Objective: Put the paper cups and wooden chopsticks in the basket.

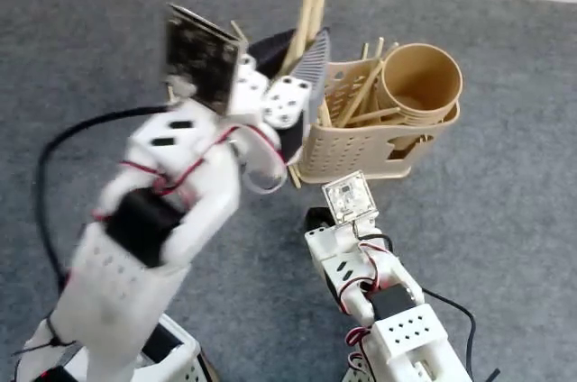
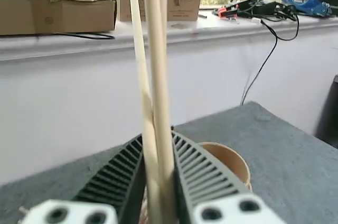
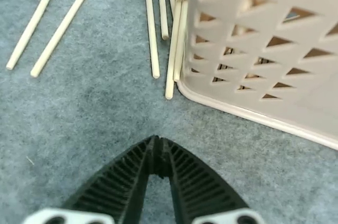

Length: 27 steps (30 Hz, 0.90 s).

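Several chopsticks (image 2: 156, 49): upright, clenched in left hand (image 2: 157, 139), at basket (image 1: 352, 150) edge.
Right hand (image 3: 157, 145): closed, empty, near loose chopsticks (image 3: 153, 34).

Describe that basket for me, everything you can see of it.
The basket is cream-coloured, plastic-looking, with rounded corners and walls pierced by slots and triangular openings. It stands upright on the grey carpet. Inside sit nested paper cups and several leaning chopsticks. More loose chopsticks lie on the carpet against its base.
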### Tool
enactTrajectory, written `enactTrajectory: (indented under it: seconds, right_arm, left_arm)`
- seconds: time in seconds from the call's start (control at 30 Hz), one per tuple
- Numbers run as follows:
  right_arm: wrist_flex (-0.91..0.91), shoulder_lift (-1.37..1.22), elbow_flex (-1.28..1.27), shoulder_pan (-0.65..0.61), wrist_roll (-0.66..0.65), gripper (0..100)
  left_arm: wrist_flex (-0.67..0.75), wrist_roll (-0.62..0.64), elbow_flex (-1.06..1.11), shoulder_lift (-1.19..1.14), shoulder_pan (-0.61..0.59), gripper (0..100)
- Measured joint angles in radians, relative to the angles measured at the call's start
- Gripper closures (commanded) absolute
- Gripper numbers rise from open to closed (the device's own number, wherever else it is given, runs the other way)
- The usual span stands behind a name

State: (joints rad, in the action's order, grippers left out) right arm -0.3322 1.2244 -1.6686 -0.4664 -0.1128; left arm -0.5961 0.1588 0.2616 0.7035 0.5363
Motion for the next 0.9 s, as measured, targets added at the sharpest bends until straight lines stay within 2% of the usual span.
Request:
enactTrajectory:
  seconds: [0.13,0.23,0.47,0.7,0.9]
  right_arm:
    - [0.000,0.000,0.000,0.000,0.000,99.4]
    - [0.000,0.000,0.000,0.000,0.000,99.4]
    - [0.000,0.000,0.000,0.000,0.000,99.4]
    - [0.000,0.000,0.000,0.000,0.000,99.4]
    - [0.000,0.000,0.000,0.000,0.000,99.4]
  left_arm:
    - [0.334,-0.003,0.175,0.000,-0.006,100]
    - [0.471,-0.003,0.212,0.000,-0.003,100]
    - [0.563,-0.008,0.213,-0.011,-0.003,100]
    - [0.692,-0.008,0.213,-0.184,-0.014,100]
    - [0.713,-0.008,0.213,-0.273,-0.038,97]
